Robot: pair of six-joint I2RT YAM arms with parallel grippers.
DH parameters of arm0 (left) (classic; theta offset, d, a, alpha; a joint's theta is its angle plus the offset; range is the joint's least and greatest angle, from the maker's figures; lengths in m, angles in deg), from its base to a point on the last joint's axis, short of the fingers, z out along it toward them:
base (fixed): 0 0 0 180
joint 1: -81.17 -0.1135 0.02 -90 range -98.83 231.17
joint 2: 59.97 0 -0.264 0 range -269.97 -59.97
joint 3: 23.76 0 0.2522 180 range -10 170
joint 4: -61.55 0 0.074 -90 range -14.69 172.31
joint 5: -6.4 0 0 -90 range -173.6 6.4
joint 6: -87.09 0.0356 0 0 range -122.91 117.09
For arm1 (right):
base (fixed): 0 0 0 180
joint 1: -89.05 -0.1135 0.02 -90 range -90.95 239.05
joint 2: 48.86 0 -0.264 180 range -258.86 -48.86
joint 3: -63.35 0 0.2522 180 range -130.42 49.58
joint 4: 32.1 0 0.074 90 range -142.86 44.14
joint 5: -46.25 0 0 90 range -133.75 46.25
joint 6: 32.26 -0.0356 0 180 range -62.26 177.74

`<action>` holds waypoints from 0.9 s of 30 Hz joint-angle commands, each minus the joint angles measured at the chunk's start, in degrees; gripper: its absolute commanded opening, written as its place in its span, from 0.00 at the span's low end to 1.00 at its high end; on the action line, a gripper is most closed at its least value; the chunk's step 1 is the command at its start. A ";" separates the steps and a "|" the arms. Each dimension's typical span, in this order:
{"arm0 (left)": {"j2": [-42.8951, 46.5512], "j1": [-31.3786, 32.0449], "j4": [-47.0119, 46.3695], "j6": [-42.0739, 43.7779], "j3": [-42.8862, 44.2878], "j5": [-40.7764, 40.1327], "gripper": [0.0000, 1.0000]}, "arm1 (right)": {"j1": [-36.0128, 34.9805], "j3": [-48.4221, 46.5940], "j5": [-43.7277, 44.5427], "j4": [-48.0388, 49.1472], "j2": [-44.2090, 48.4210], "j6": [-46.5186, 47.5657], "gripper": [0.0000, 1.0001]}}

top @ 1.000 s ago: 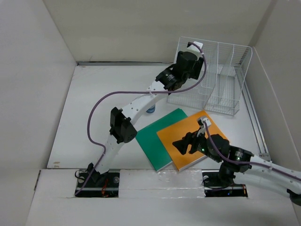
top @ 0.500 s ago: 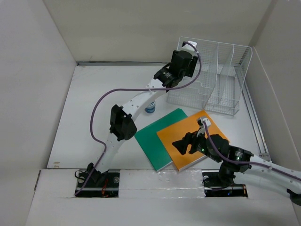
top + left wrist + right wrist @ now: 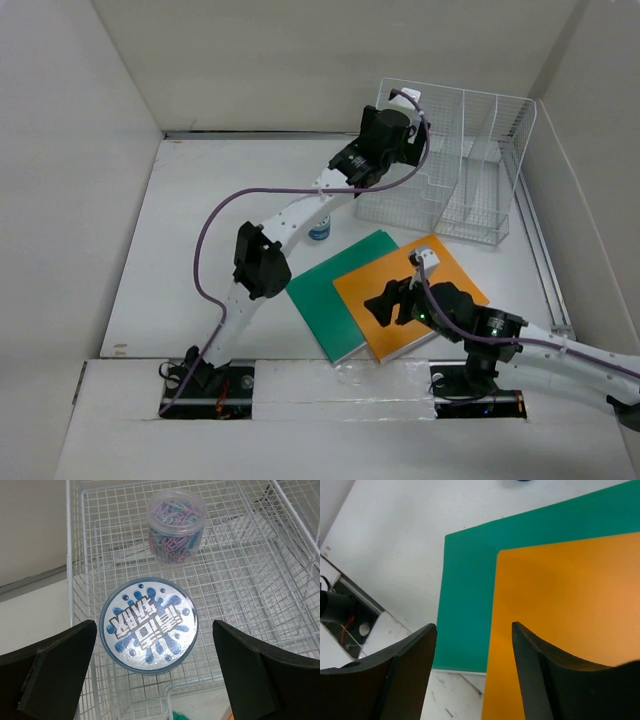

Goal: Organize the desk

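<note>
The white desk [image 3: 200, 240] holds a green notebook [image 3: 335, 290] with an orange notebook [image 3: 450, 275] lying partly over it. My left gripper [image 3: 392, 128] is open and empty at the left end of the white wire rack [image 3: 470, 170]. In the left wrist view it [image 3: 155, 680] hovers just above a round tin with a blue splash lid [image 3: 148, 625], which sits in the rack near a jar of paper clips [image 3: 176, 524]. My right gripper [image 3: 388, 302] is open and empty. In the right wrist view it [image 3: 475, 670] hangs over the left edge of the orange notebook [image 3: 570, 595], beside the green one [image 3: 470, 580].
A small blue-and-white bottle [image 3: 319, 230] stands on the desk just under my left arm, left of the rack. Pale wall panels close in the left, back and right sides. The rack's tall dividers [image 3: 490, 140] stand at the back right.
My left gripper has moved slightly to the left at the rack, uncovering more of the small bottle below the arm. My right gripper has barely moved over the notebooks.
</note>
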 commanded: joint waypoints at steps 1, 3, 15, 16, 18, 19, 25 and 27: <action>10.34 0.30 -3.70 -1.37 -0.34 2.80 0.99 | -0.39 -2.44 1.98 4.85 -1.16 1.67 0.64; 14.13 0.30 -6.32 -2.34 -1.47 6.40 0.99 | -0.39 -2.61 2.86 6.78 -3.70 2.81 0.40; 65.79 0.30 -24.42 -13.14 -51.18 3.79 0.86 | 0.22 -19.65 10.42 12.68 -38.67 10.02 0.92; 78.54 0.30 -25.66 -17.94 -66.80 0.82 0.72 | 2.40 -24.88 10.77 12.60 -46.70 10.63 0.98; 82.84 0.30 -26.02 -19.55 -71.22 0.09 0.68 | 3.03 -26.42 10.60 15.05 -49.05 11.16 0.99; 90.19 0.30 -25.33 -21.74 -78.75 -2.00 0.64 | 4.43 -29.13 10.42 15.75 -51.24 11.43 1.00; 106.06 0.30 -8.21 -26.77 -90.24 -4.04 0.74 | 9.71 -38.55 7.79 17.87 -65.32 12.40 1.00; 109.40 0.30 -0.94 -27.39 -90.95 -4.31 0.74 | 11.55 -42.15 7.43 17.52 -69.08 12.57 1.00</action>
